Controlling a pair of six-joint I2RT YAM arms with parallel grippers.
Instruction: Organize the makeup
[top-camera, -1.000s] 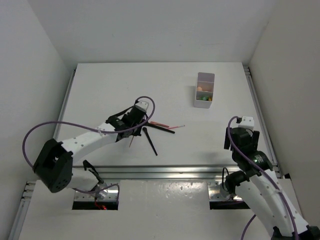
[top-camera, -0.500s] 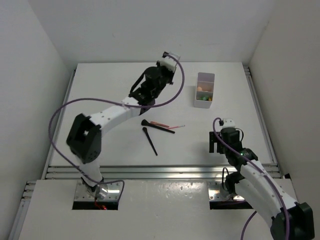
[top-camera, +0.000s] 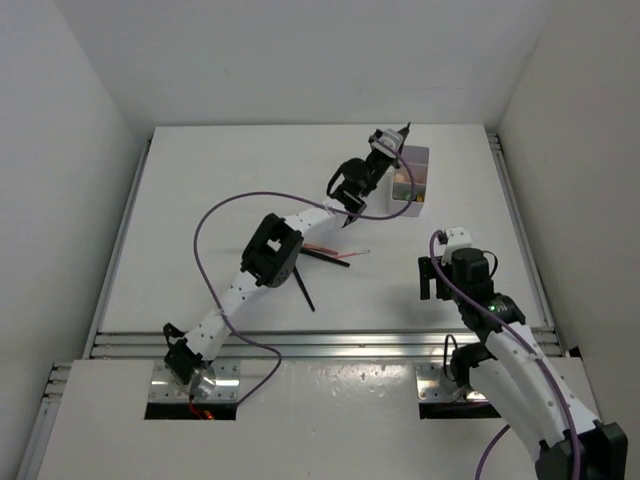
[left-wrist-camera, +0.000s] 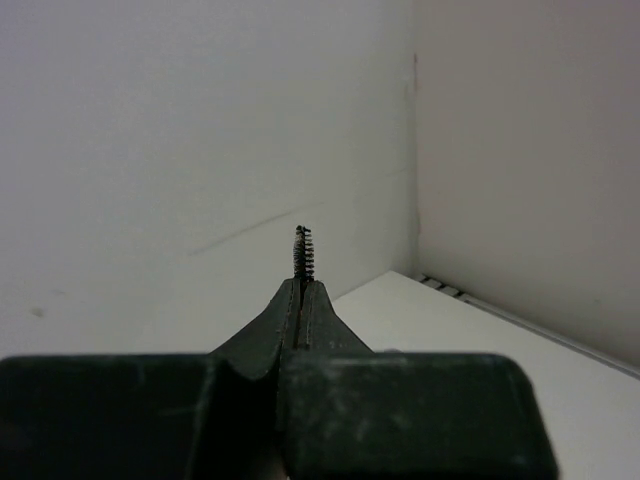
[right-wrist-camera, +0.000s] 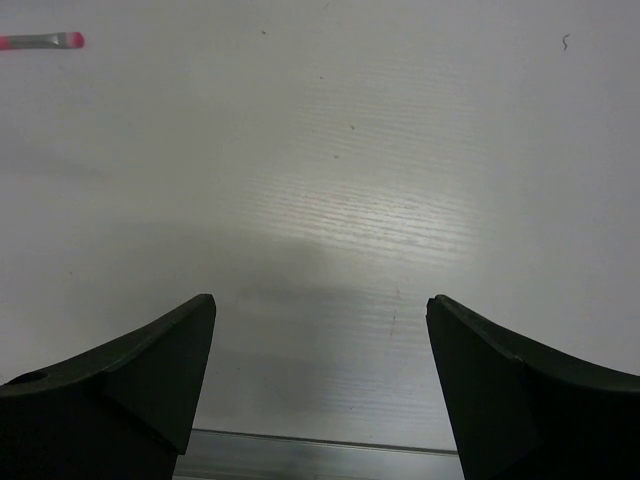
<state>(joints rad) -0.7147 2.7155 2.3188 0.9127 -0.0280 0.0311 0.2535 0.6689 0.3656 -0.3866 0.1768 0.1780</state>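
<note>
Black fingers of my right gripper (right-wrist-camera: 320, 300) stand wide apart over the white table (right-wrist-camera: 400, 150), holding nothing. Beyond it, mid-table, two black-handled brushes (top-camera: 302, 288) and a thin pink brush (top-camera: 345, 252) lie close together. Farthest out, my left gripper (left-wrist-camera: 301, 290) is clamped tight on a small spoolie brush (left-wrist-camera: 304, 250), bristles poking past the tips, raised at the left side of the translucent box (top-camera: 420, 160).
</note>
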